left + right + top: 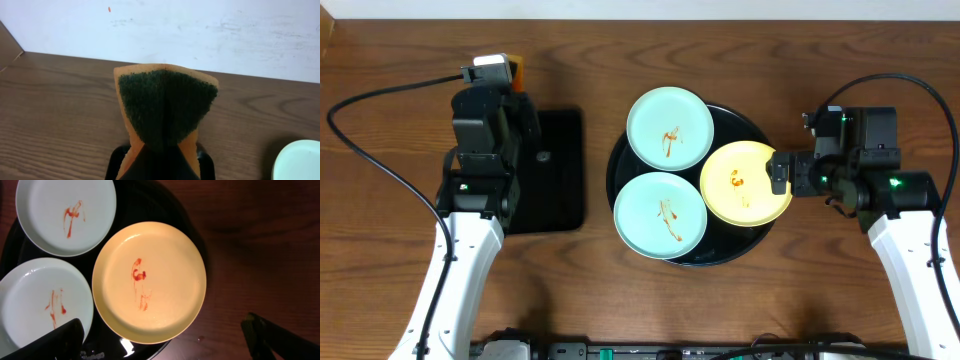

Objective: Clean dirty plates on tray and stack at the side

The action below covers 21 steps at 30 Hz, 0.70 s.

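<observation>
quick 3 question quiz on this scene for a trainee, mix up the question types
1. True or false: the yellow plate on the round tray is clean.
2. What does the left gripper hold? A) sponge B) cup C) fork
3. Fill in: the right gripper is ____ (open or shut).

Key: 1 false, it has a sauce smear; 2 A; 3 open.
</observation>
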### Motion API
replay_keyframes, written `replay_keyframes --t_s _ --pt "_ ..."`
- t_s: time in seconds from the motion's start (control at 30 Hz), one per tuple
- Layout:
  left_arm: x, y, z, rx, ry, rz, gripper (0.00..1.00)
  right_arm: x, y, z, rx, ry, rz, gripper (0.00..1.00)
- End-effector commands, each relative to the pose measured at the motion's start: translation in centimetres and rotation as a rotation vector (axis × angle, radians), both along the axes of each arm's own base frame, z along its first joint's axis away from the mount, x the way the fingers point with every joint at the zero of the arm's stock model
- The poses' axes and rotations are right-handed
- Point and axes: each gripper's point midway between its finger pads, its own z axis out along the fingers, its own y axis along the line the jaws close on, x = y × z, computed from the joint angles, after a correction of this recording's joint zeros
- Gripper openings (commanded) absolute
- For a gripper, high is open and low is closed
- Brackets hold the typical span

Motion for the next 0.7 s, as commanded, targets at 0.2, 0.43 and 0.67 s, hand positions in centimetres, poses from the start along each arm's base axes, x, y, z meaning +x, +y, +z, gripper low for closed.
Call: replay_keyframes --t_s 0.2,0.43,0.67 --pt "0.03 0.26 1.5 0.011 -0.039 0.012 0.08 0.37 -0.01 0.75 -0.002 -0.018 -0.004 0.99" --pt "-0.07 0.27 1.25 0.011 -0.028 0.012 0.08 0.36 -0.02 0.75 -0.003 -0.018 -0.004 0.99" --pt "-0.22 0.27 0.89 0.012 -0.012 0.012 0.07 0.37 -0.01 0.75 -0.002 -0.018 -0.004 0.99"
